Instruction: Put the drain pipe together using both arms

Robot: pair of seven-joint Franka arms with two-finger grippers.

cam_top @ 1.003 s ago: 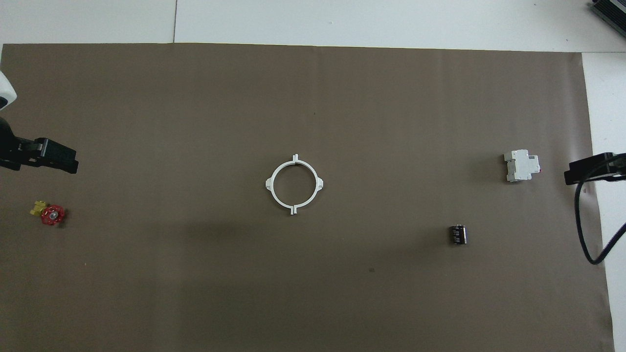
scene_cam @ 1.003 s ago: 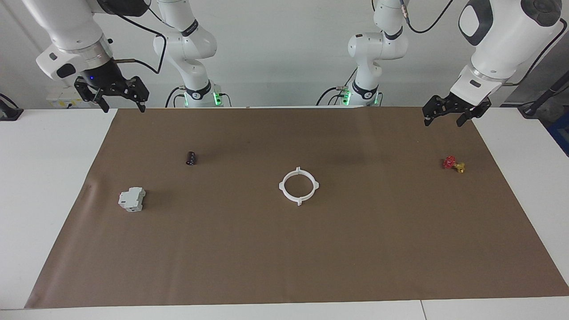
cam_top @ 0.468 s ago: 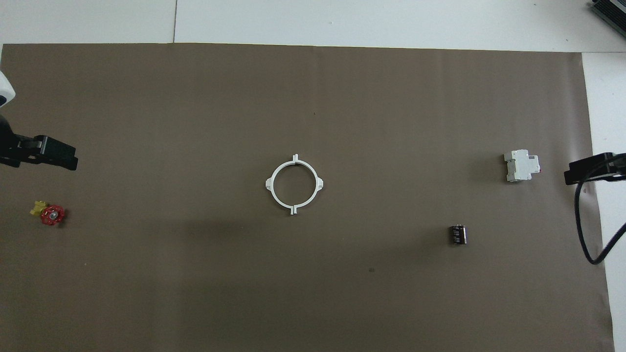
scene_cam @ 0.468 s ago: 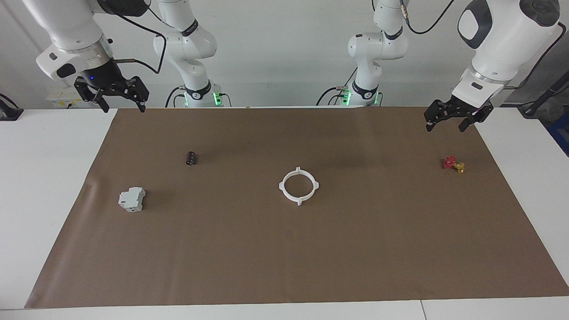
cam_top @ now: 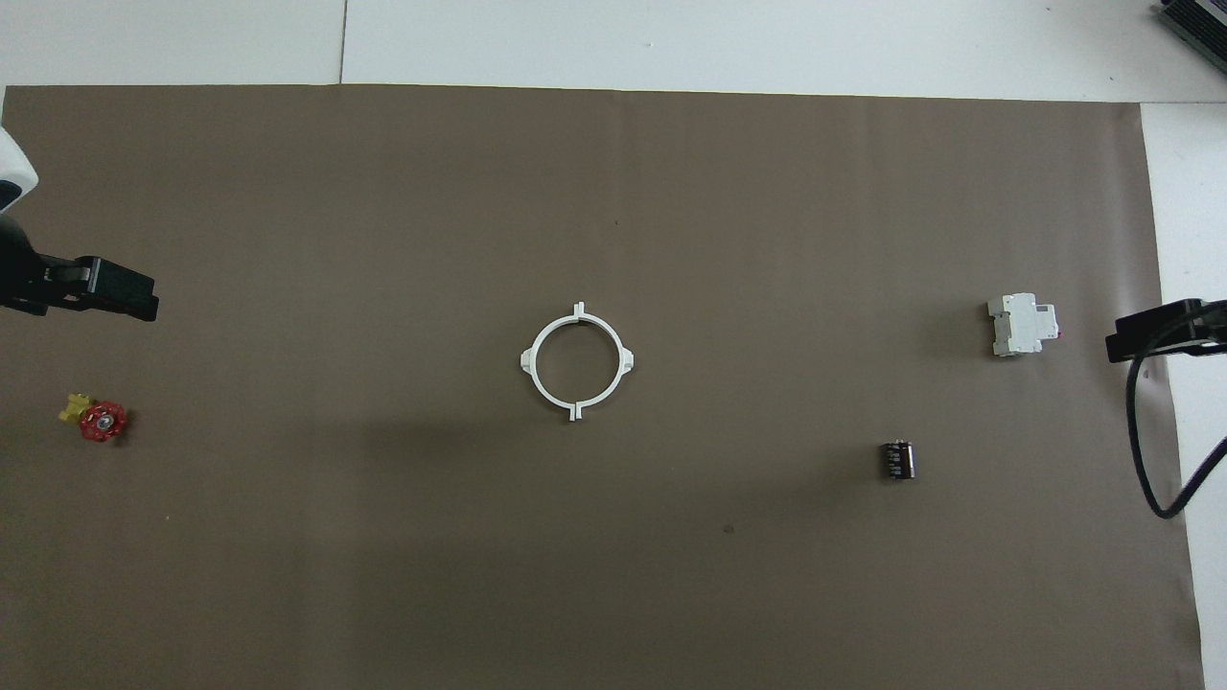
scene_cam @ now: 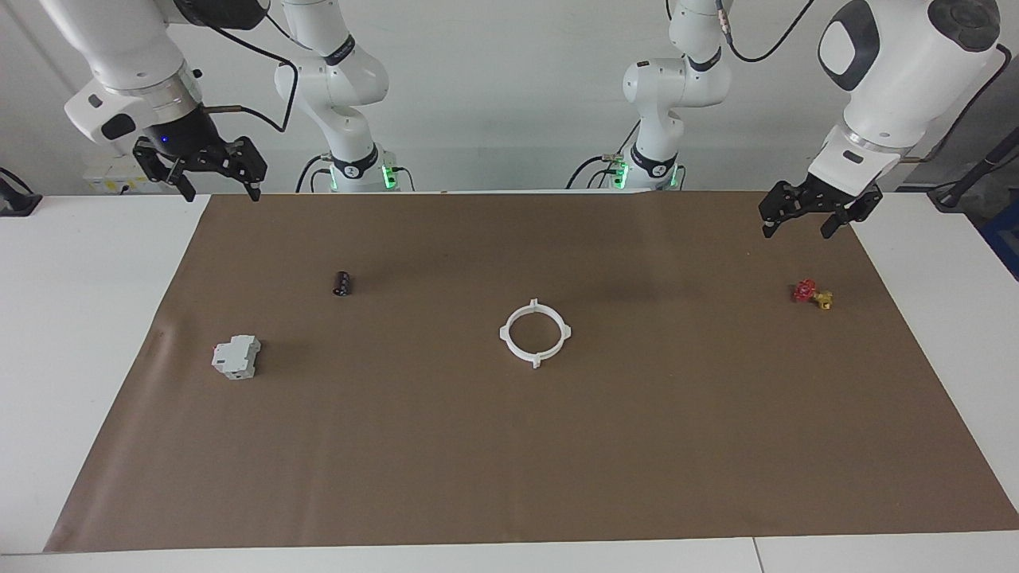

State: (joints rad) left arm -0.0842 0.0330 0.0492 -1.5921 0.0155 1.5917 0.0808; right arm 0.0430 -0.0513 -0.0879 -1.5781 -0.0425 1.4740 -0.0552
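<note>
The brown mat [scene_cam: 509, 446] covers the table. The left gripper [scene_cam: 798, 220] and right gripper [scene_cam: 222, 189] hang raised over its corners at the robots' edge, fingers spread, holding nothing. The white ring [scene_cam: 511, 325] lies mid-mat, well apart from both.

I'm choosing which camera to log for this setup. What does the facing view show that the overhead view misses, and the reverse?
Only the facing view shows much of both arms and both grippers fully: the left gripper and the right gripper, each open, empty and raised. Only the overhead view shows the ring as a true circle, and a dark device at a table corner. Both share the ring, the grey-white block, the dark cylinder, the red-and-yellow valve and the brown mat.
</note>
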